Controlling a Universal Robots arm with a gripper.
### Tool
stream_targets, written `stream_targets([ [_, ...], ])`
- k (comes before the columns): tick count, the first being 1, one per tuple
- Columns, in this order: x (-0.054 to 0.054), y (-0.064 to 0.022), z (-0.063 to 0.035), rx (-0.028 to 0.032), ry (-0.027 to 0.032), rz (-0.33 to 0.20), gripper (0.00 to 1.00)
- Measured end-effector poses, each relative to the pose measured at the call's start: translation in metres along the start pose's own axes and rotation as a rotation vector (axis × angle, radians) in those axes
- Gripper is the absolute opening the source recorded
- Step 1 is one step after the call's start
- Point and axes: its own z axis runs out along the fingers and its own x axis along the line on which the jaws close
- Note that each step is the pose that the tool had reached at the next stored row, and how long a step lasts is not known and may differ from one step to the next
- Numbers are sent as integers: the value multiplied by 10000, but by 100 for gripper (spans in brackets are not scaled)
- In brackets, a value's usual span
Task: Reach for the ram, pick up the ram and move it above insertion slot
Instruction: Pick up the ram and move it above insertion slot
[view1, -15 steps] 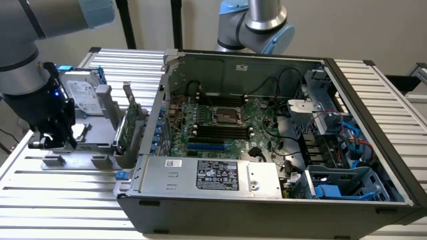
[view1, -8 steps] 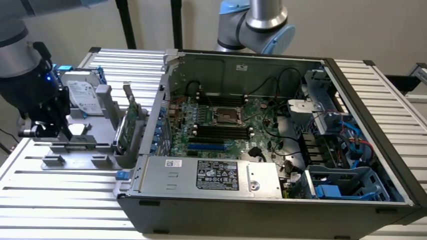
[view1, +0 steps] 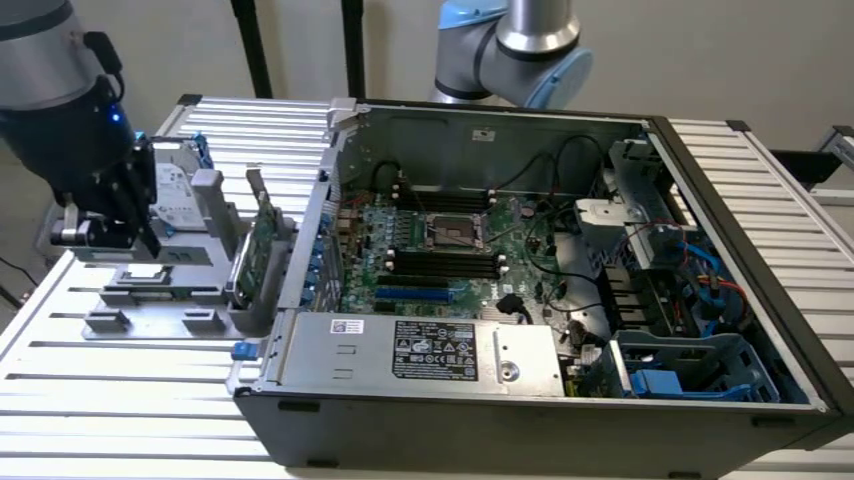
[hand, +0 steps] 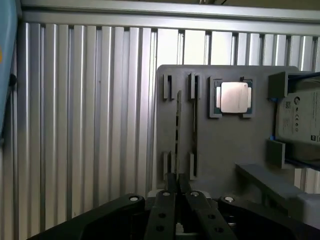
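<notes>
While the gripper (hand: 176, 192) hangs over the grey holder tray (hand: 225, 145), its two fingers (hand: 165, 210) sit pressed close together with the ram between them. Just past the fingertips, another ram (hand: 178, 125) stands on edge in one of two slot pairs on the tray, untouched. Beside it sits one silver CPU (hand: 234, 97) in a square pocket, then one hard drive (hand: 299, 120) with blue rails. Exterior view: one green expansion card (view1: 263, 240) stands upright at the tray's edge, next to one open computer case (view1: 534, 300) holding the motherboard (view1: 441, 250), all on the slatted aluminium table (view1: 120, 400).
</notes>
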Motion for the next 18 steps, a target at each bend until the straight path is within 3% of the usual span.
stream_targets([
  [9, 4, -403, -420, -5, -83, -2, 14],
  [18, 5, -803, -826, -22, -101, -3, 14],
])
